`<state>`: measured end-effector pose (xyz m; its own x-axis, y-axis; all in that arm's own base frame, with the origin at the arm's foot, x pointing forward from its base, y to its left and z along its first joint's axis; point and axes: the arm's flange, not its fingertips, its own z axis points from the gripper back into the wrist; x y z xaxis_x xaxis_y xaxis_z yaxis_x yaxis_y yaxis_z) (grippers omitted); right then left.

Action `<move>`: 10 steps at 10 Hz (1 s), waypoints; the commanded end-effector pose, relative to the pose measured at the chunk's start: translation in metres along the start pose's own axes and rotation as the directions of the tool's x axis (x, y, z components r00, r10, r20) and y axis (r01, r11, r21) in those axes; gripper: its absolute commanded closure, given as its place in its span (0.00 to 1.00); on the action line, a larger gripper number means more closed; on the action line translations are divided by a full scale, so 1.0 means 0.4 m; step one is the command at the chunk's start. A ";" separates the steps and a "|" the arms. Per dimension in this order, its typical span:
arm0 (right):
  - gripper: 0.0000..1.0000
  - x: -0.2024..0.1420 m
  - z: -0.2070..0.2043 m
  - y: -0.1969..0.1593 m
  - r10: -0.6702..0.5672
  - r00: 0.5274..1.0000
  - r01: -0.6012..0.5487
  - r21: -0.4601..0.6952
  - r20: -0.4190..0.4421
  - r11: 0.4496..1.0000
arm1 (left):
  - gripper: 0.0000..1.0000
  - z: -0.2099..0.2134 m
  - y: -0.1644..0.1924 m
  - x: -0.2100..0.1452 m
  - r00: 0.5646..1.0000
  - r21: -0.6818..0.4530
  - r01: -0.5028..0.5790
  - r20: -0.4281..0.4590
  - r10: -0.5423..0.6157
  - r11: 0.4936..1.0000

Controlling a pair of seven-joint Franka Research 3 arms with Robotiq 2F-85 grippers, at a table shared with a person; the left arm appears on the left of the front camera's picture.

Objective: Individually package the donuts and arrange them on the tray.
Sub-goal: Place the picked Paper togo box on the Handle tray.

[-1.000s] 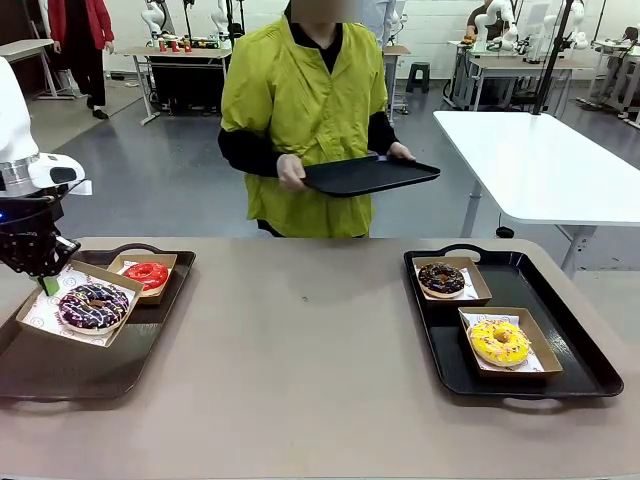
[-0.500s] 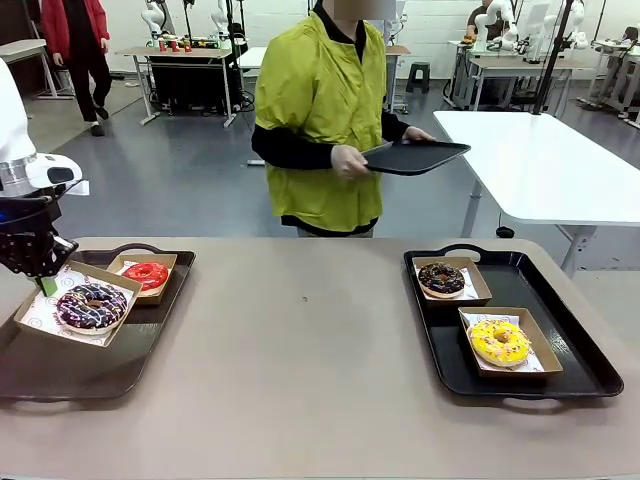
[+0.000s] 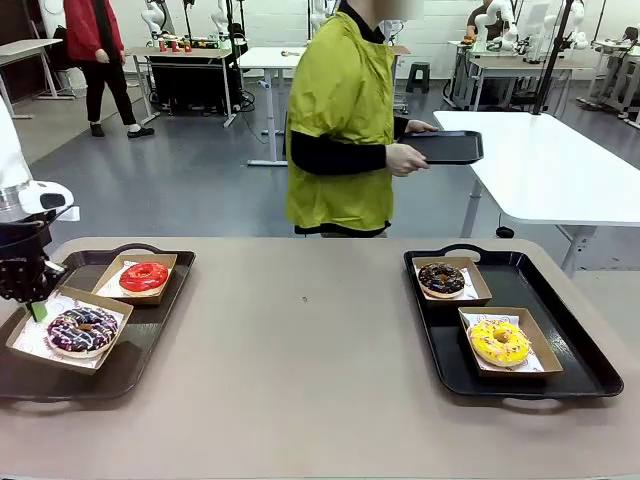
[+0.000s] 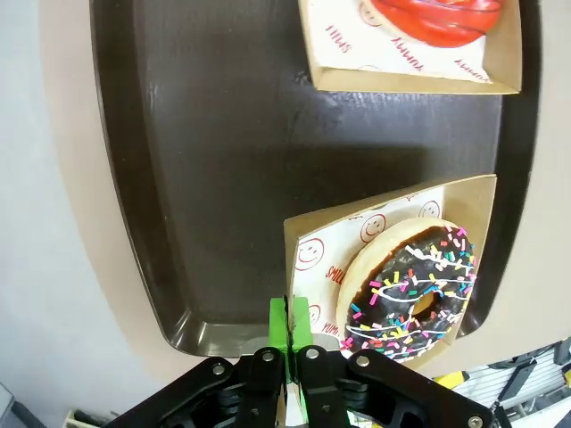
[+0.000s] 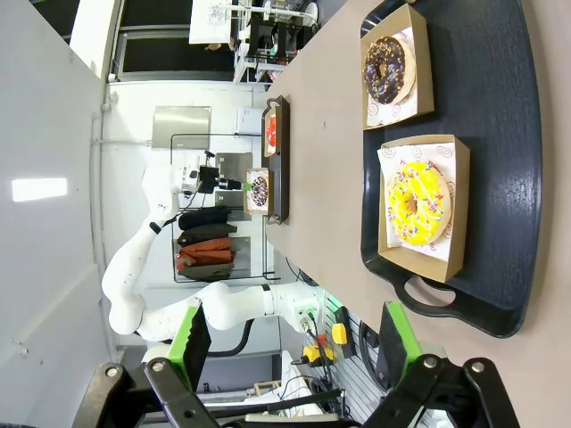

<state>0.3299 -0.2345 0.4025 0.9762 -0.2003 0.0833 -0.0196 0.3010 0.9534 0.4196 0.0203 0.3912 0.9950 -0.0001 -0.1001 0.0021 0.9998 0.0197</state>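
1. On your left black tray (image 3: pixel 150 330), the clamped-shut left gripper (image 3: pixel 38 308) pinches a brown paper box (image 3: pixel 20 345) carrying the dark sprinkled donut (image 3: pixel 82 329); another holds the red donut (image 3: pixel 143 277).
2. On the right tray (image 3: pixel 585 350), boxed chocolate donut (image 3: pixel 441 278) and yellow donut (image 3: pixel 499 341); right gripper (image 5: pixel 294 343) gapes wide, holding nothing.

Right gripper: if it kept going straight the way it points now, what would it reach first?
Probably the left black tray, across the bare table, or the table top just short of it. The right gripper is open and holds nothing, with nothing between its fingers and the tray; depth is hard to judge.
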 end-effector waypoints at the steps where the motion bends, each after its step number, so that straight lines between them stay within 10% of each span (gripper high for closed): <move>1: 0.00 -0.002 0.002 0.007 -0.005 1.000 0.005 0.011 0.001 1.000 | 0.99 -0.021 0.033 -0.014 1.000 -0.039 0.009 0.025 -0.008 0.999; 8: 0.00 -0.002 0.002 0.007 -0.005 1.000 0.005 0.011 0.001 1.000 | 0.99 -0.073 0.031 0.027 1.000 -0.032 0.026 0.008 -0.026 0.999; 9: 0.00 -0.002 0.002 0.007 -0.005 1.000 0.005 0.011 0.001 1.000 | 0.40 -0.070 0.031 0.028 1.000 -0.034 0.029 0.008 -0.029 0.999; 10: 0.00 -0.002 0.002 0.007 -0.005 1.000 0.005 0.011 0.001 1.000 | 0.40 -0.066 0.034 0.023 1.000 -0.039 0.025 0.010 -0.024 0.999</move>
<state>0.3298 -0.2346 0.4026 0.9761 -0.2007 0.0831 -0.0191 0.3017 0.9532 0.4240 0.0318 0.3608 0.9945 -0.0074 -0.1043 0.0083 0.9999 0.0078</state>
